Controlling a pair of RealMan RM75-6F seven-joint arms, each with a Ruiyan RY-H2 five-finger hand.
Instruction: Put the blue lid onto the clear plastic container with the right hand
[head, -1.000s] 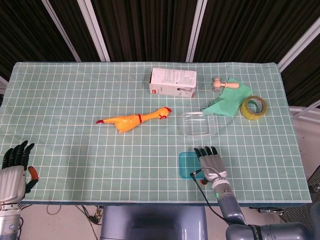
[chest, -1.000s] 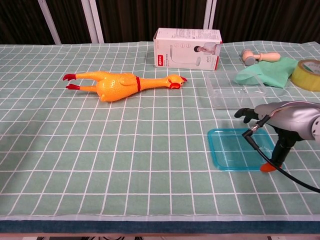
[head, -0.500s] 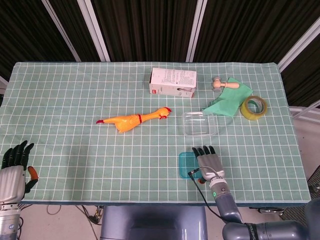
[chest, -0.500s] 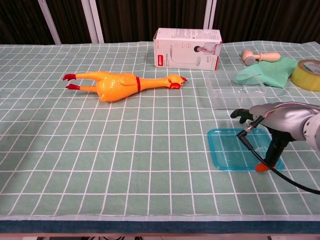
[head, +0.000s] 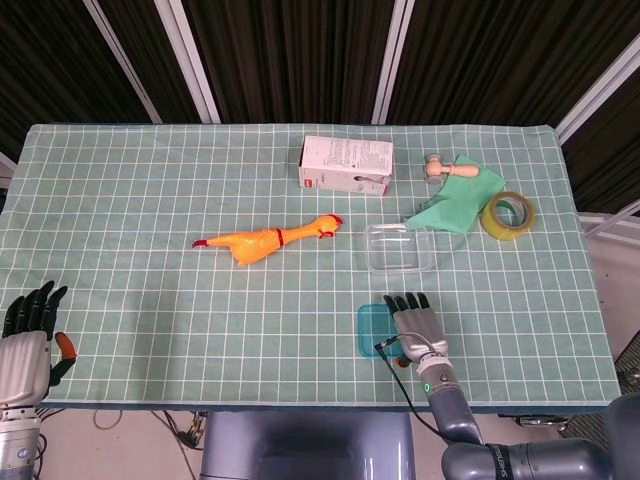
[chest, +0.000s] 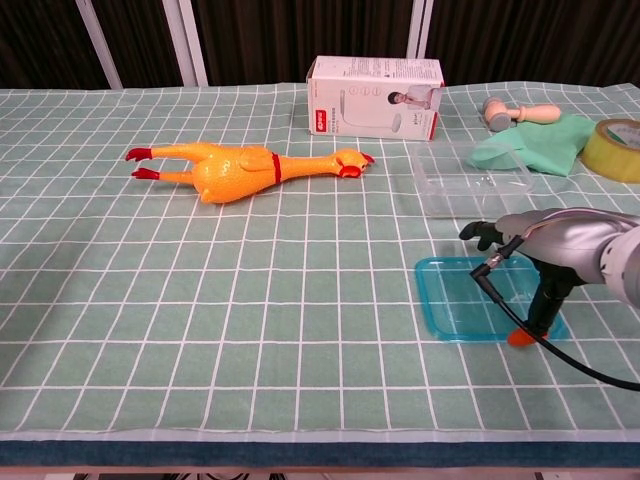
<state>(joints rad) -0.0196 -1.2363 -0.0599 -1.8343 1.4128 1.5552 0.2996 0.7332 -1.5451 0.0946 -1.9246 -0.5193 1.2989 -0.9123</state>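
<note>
The blue lid (chest: 470, 298) (head: 371, 328) lies flat on the green checked cloth near the table's front edge. My right hand (chest: 545, 245) (head: 414, 322) hovers palm down over the lid's right half, fingers spread forward and the orange-tipped thumb pointing down at the lid's near right corner. It holds nothing. Just beyond the lid stands the clear plastic container (chest: 470, 178) (head: 399, 248), open and empty. My left hand (head: 30, 335) hovers at the table's front left corner, fingers apart, far from both objects.
A yellow rubber chicken (chest: 240, 166) lies left of the container. Behind it stands a white carton (chest: 375, 97). At the back right are a green cloth (chest: 530, 143), a small wooden mallet (chest: 518, 111) and a roll of yellow tape (chest: 617, 148).
My right hand has shifted slightly left over the lid, and its thumb tip has moved left along the lid's near right corner. The lid and container have stayed put.
</note>
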